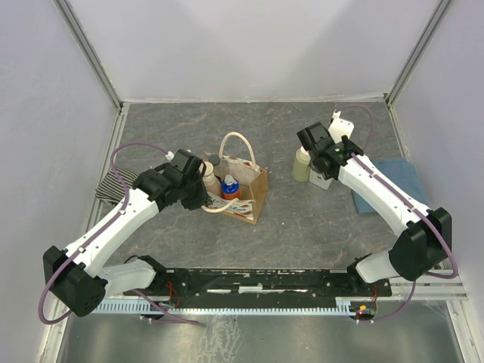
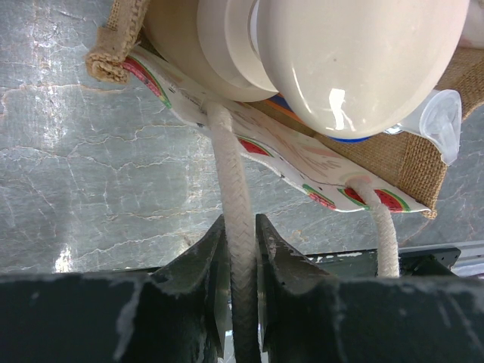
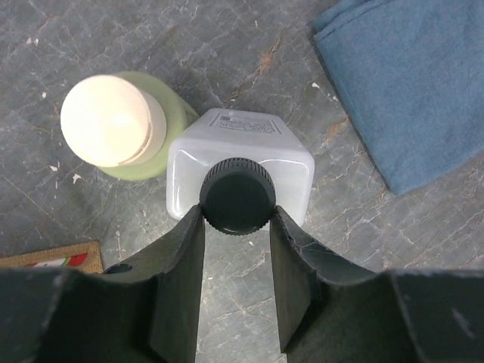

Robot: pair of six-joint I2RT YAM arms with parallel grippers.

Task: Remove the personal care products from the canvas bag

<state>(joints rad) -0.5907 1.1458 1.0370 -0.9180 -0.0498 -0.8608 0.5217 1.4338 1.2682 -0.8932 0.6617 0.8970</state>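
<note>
The canvas bag (image 1: 253, 190) stands mid-table with a blue-and-orange bottle (image 1: 230, 187) and a tan pump bottle (image 1: 209, 176) inside. My left gripper (image 1: 198, 193) is at the bag's left side, shut on its cream loop handle (image 2: 240, 227). In the left wrist view the pump bottle's cream top (image 2: 355, 60) looms over the printed panel (image 2: 302, 160). To the right of the bag, the pale green bottle (image 1: 302, 165) stands on the table. Beside it, my right gripper (image 3: 236, 217) is shut on the black cap (image 3: 237, 195) of the white bottle (image 3: 295, 162), which stands upright next to the green bottle (image 3: 172, 121).
A folded blue cloth (image 1: 393, 184) lies right of the two bottles, close to the white one (image 3: 408, 91). A striped cloth (image 1: 113, 185) lies at the left edge. White walls enclose the table on three sides.
</note>
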